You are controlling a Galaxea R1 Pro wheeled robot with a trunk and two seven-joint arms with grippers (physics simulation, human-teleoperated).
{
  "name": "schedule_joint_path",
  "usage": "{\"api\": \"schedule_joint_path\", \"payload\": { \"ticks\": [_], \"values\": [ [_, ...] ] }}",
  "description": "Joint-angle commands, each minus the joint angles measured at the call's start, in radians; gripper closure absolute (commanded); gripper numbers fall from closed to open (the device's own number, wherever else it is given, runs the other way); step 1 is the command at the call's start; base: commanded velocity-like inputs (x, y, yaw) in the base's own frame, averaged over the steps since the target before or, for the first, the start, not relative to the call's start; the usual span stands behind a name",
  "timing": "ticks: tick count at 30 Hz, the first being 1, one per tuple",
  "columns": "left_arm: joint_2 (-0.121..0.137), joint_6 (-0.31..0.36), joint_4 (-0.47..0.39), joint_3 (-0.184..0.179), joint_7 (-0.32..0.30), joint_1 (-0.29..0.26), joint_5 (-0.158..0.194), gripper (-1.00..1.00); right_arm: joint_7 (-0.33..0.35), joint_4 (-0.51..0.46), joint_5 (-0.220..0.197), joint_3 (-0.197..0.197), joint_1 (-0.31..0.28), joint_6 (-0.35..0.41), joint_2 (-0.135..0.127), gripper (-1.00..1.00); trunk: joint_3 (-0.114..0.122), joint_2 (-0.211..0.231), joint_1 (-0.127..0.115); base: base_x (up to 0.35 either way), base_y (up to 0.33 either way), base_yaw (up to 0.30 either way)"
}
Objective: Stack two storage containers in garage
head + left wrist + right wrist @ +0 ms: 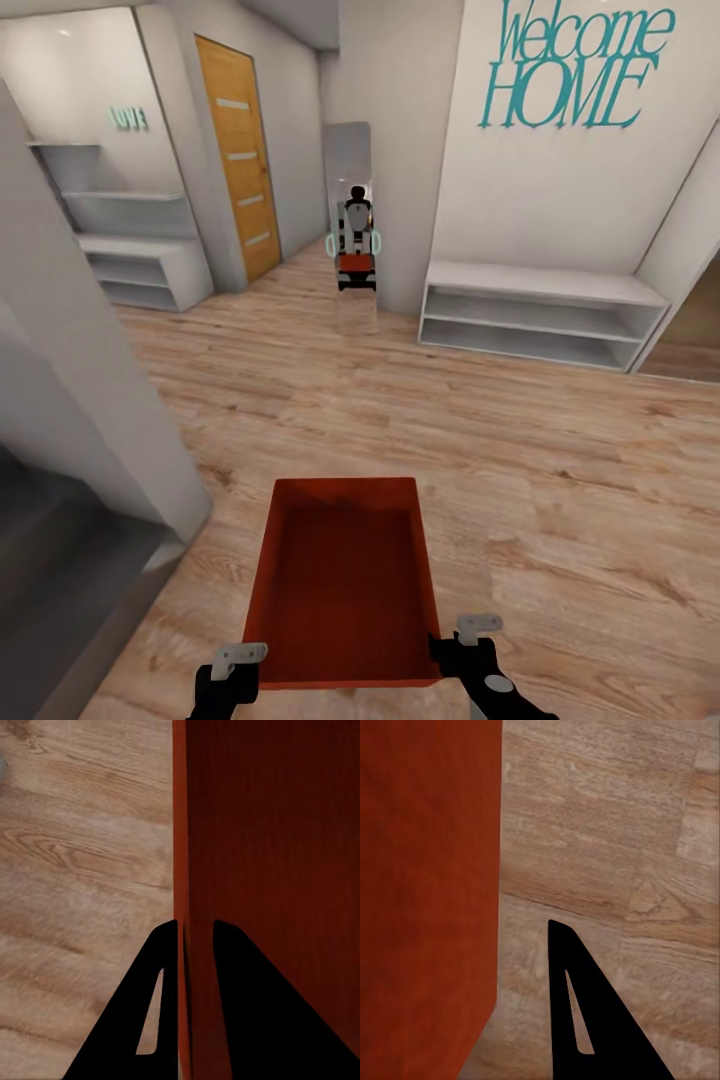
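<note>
Wood-plank floor (pixel 560 480), wall lettering "Welcome HOME" (pixel 570 65); left tool (pixel 196 937) clenched on storage container (pixel 345 590) wall; right tool (pixel 462 640) unclear

Left gripper (pixel 238 672): matte black body, pale grey flat bracket with small screw holes on top. Right gripper (pixel 468 640): same black build, grey bracket, round grey disc on wrist behind it. Fingers (pixel 247 1020): black, triangular, tapering, one with slim elongated slot.
</note>
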Motion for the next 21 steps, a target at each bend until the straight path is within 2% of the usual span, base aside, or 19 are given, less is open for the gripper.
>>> {"api": "schedule_joint_path", "payload": {
  "ticks": [1, 21],
  "values": [
    [0.001, -0.002, 0.000, 0.013, 0.009, 0.000, 0.011, 1.00, -0.012, 0.000, 0.000, -0.010, -0.001, -0.004, -0.015, 1.00, -0.001, 0.000, 0.001, 0.347, 0.000, 0.000],
    [0.001, -0.002, 0.000, 0.013, 0.010, 0.000, 0.011, 1.00, -0.012, 0.000, 0.000, -0.010, -0.001, -0.004, -0.015, 1.00, -0.001, 0.000, 0.001, 0.347, 0.000, 0.000]
  ]
}}
